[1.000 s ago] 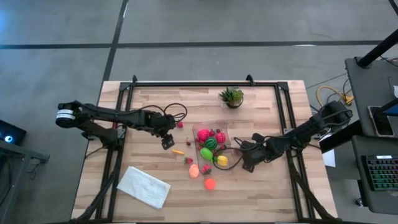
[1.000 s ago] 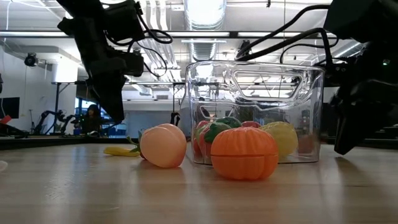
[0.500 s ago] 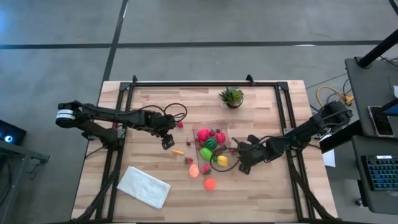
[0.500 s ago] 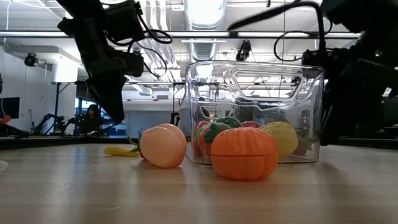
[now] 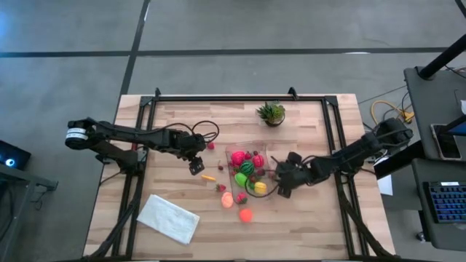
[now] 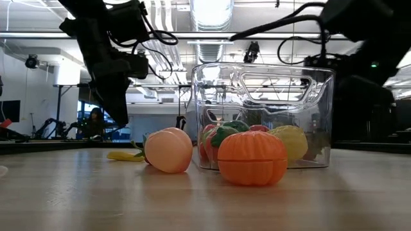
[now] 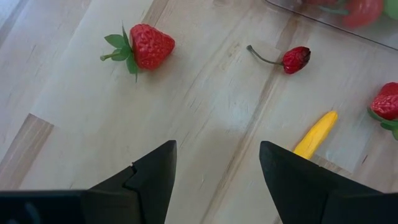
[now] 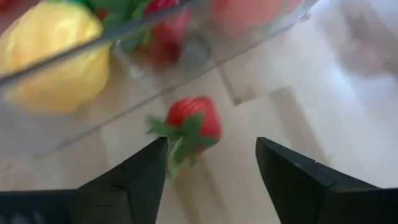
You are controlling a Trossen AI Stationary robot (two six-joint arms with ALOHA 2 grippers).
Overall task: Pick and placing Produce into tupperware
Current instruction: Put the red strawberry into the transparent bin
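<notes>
I see a pale wood-plank table (image 5: 175, 120) on grey concrete floor, an open workshop with ceiling lights behind. The clear rounded tupperware (image 5: 263, 148) sits just right of centre, holding glossy plastic produce (image 5: 247, 168). My right tool (image 8: 211, 163), at its 4 o'clock, gapes over a bumpy strawberry (image 8: 193, 122). My left tool (image 7: 214, 163), at its 9 o'clock, stands half open, empty.
</notes>
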